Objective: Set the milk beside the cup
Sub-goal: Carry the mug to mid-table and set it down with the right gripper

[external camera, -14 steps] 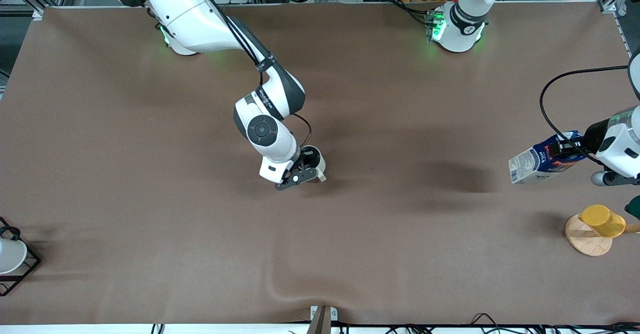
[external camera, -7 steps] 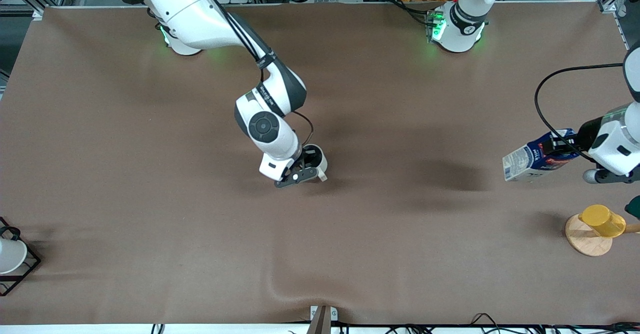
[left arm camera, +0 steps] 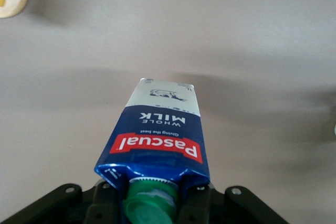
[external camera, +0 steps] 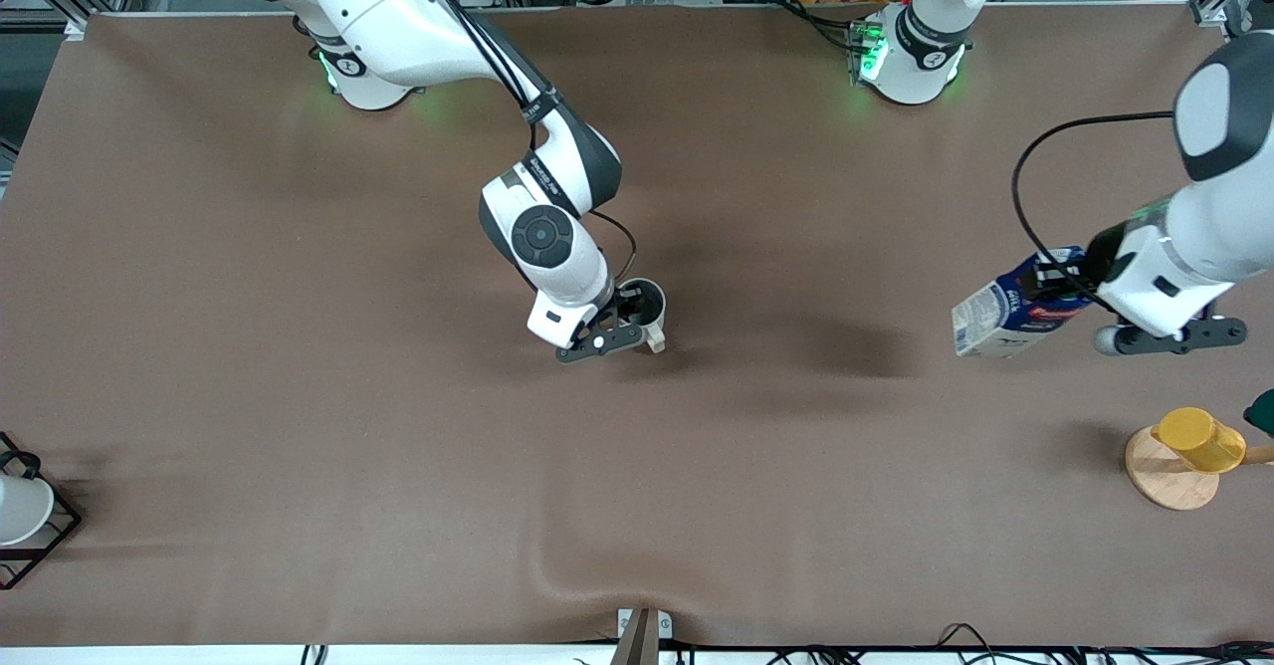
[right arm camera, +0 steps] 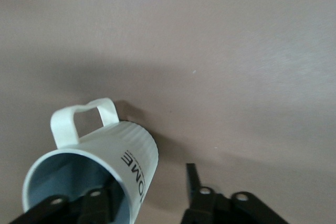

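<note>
The milk [external camera: 1000, 315] is a dark blue carton with a green cap and a red label. My left gripper [external camera: 1070, 287] is shut on its top and holds it tilted in the air over the left arm's end of the table. In the left wrist view the fingers [left arm camera: 105, 200] clamp the carton [left arm camera: 160, 129] beside the cap, at the left gripper [left arm camera: 155, 200]. The cream cup [external camera: 645, 303] stands at the table's middle. My right gripper [external camera: 627, 325] is open astride its wall: one finger [right arm camera: 97, 200] is inside the cup [right arm camera: 118, 153], and the other stands outside it, apart from the wall, at the right gripper [right arm camera: 144, 184].
A yellow cup [external camera: 1197, 438] sits on a round wooden disc [external camera: 1165, 481] near the left arm's end, with a dark green thing [external camera: 1262, 411] at the frame edge. A black wire rack [external camera: 45, 541] with a white cup [external camera: 18, 508] stands at the right arm's end.
My left gripper has carried the milk toward the table's middle. My right gripper and the cup have shifted a little toward the left arm's end.
</note>
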